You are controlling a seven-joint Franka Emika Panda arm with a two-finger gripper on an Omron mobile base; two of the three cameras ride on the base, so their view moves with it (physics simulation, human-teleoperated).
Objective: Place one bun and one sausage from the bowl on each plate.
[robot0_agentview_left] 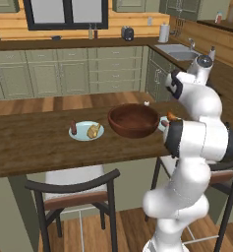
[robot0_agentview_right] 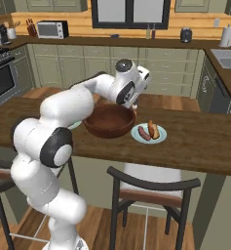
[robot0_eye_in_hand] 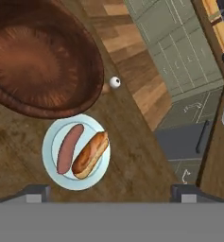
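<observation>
At centre of the hand view, a pale blue plate (robot0_eye_in_hand: 76, 152) carries a sausage (robot0_eye_in_hand: 69, 148) and a bun (robot0_eye_in_hand: 90, 154) side by side, touching.
Above it, at upper left, the dark wooden bowl (robot0_eye_in_hand: 41, 61) sits just beside the plate, its inside bare; a small white ball-shaped thing (robot0_eye_in_hand: 115, 82) lies on the table near the bowl's rim, too small to name. No readable writing shows anywhere. The gripper (robot0_eye_in_hand: 111, 193) looks down over the plate, finger tips far apart at the bottom corners with nothing between them. Left of centre in the left base view, the second plate (robot0_agentview_left: 86, 131) holds another sausage (robot0_agentview_left: 73, 128) and bun (robot0_agentview_left: 93, 130), left of the bowl; the white arm hides most of the first plate there. A dark chair (robot0_agentview_left: 72, 187) stands below the wooden table (robot0_agentview_left: 29, 147).
</observation>
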